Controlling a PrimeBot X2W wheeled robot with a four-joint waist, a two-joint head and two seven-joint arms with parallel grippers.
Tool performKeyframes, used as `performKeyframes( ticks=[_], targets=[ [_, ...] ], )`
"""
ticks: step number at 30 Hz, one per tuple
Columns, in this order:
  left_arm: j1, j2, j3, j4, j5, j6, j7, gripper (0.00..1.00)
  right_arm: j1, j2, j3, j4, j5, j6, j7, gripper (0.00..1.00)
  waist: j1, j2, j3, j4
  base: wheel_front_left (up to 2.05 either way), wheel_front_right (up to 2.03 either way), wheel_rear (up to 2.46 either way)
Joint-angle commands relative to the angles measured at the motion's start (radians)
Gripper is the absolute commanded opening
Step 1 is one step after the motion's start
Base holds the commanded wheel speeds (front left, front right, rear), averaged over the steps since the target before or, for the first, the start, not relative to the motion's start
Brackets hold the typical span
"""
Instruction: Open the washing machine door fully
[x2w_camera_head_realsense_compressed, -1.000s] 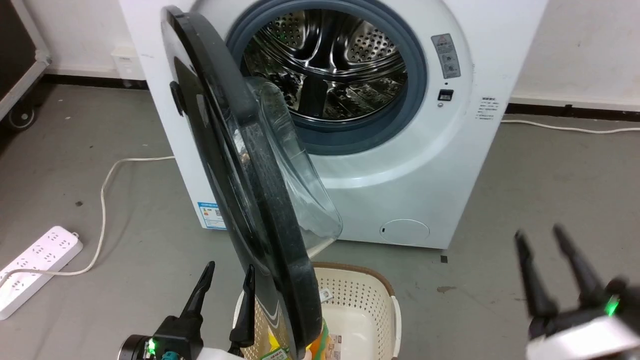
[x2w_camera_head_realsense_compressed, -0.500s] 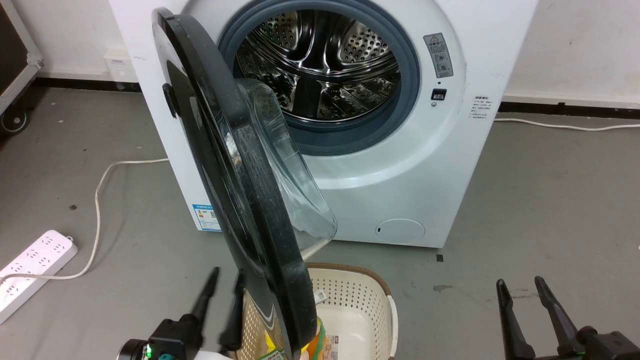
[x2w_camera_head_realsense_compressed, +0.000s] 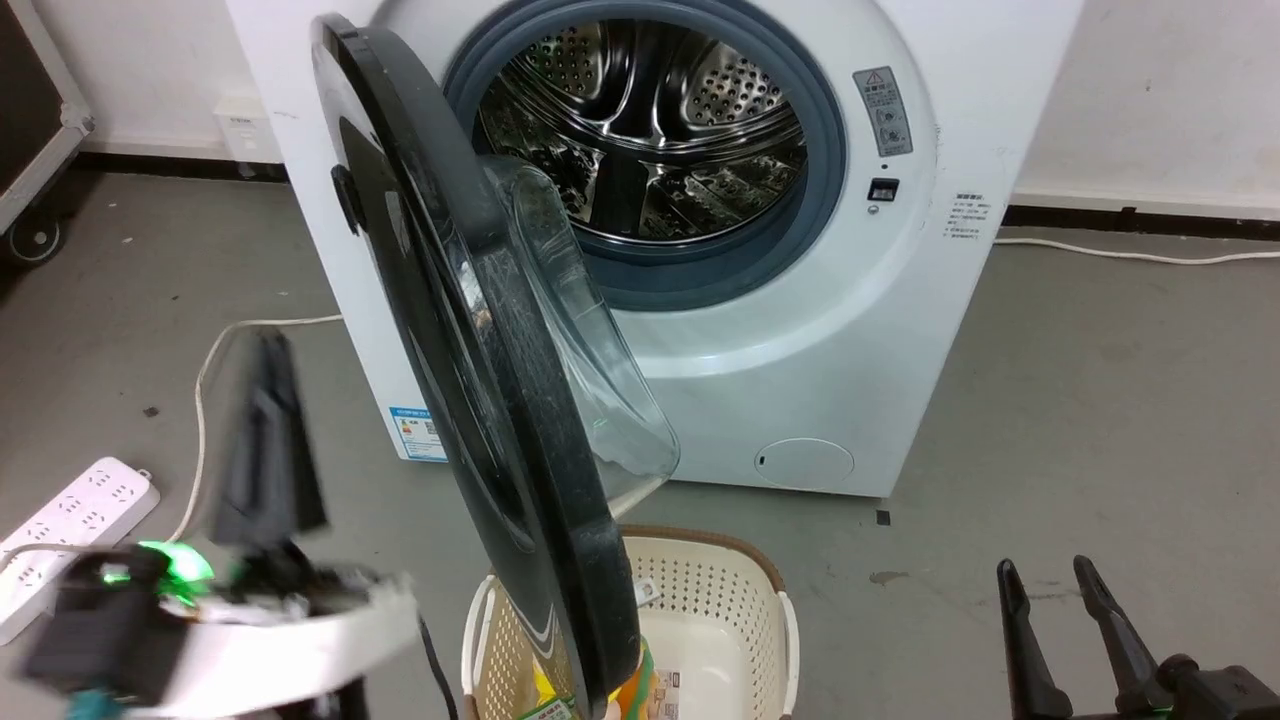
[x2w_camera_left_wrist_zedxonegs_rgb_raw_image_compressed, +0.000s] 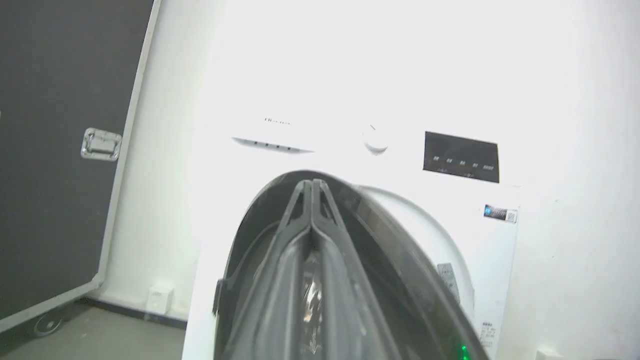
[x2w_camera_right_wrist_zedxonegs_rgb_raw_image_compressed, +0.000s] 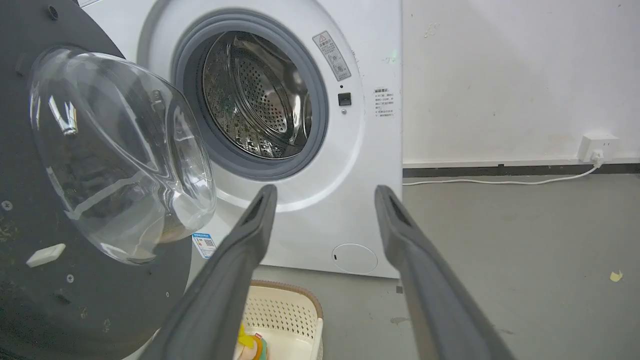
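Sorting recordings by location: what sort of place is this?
Probably a test lab's laundry corner, not a home: front-loading washing machine on grey floor, cream laundry basket, wheeled black flight case.

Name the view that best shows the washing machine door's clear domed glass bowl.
Right wrist view: the whole clear domed glass bowl faces it. Head view catches the bowl edge-on. Left wrist view gives the door's black outer side.

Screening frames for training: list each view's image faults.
Head view: the left pincer is smeared by motion blur; the washing machine door and right pincer are sharp. Left wrist view: the washing machine top and the wall are blown out white. Right wrist view: crisp, with bright reflections on the glass bowl.
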Motion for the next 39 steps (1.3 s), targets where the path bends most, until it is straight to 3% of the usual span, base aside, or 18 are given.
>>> performKeyframes(
  ticks=[1, 4, 8, 15, 26, 32, 39],
  targets=[
    [-0.027, 0.001, 0.007, -0.030, 0.004, 0.007, -0.004, 0.00, -0.002, 0.006, -0.001, 0.004, 0.006, 0.001, -0.004, 1.00, -0.0001, 0.0000, -0.001, 0.001, 0.00, 0.00, 0.00],
    [-0.075, 0.001, 0.014, -0.124, 0.009, 0.019, -0.004, 0.00, -0.002, 0.007, 0.000, 0.007, 0.008, 0.001, -0.004, 1.00, -0.0001, 0.0000, -0.003, 0.002, 0.00, 0.00, 0.00],
    [-0.090, 0.004, -0.038, -0.153, 0.037, -0.008, -0.003, 0.00, -0.005, 0.007, 0.002, 0.012, 0.009, 0.001, -0.004, 1.00, -0.0001, 0.0000, -0.006, 0.003, 0.00, 0.00, 0.00],
    [-0.048, 0.010, -0.214, -0.129, 0.086, -0.049, 0.085, 0.00, -0.016, 0.008, -0.001, 0.021, 0.020, 0.001, -0.004, 1.00, -0.0001, 0.0000, -0.004, 0.005, 0.00, 0.00, 0.00],
    [0.037, 0.009, -0.430, 0.013, 0.043, -0.099, 0.234, 0.00, -0.017, 0.008, 0.000, 0.042, 0.042, 0.001, -0.004, 1.00, -0.0001, 0.0000, -0.005, 0.024, 0.00, 0.00, 0.00],
    [0.059, 0.014, -0.468, 0.143, 0.022, -0.099, 0.294, 0.00, -0.021, 0.008, 0.008, 0.051, 0.046, 0.001, -0.005, 1.00, -0.0001, 0.0000, -0.001, 0.032, 0.00, 0.00, 0.00],
    [0.054, 0.026, -0.435, 0.257, 0.025, -0.059, 0.301, 0.00, -0.021, 0.008, 0.023, 0.062, 0.051, 0.001, -0.005, 1.00, -0.0001, 0.0000, 0.003, 0.049, 0.00, 0.00, 0.00]
  ],
)
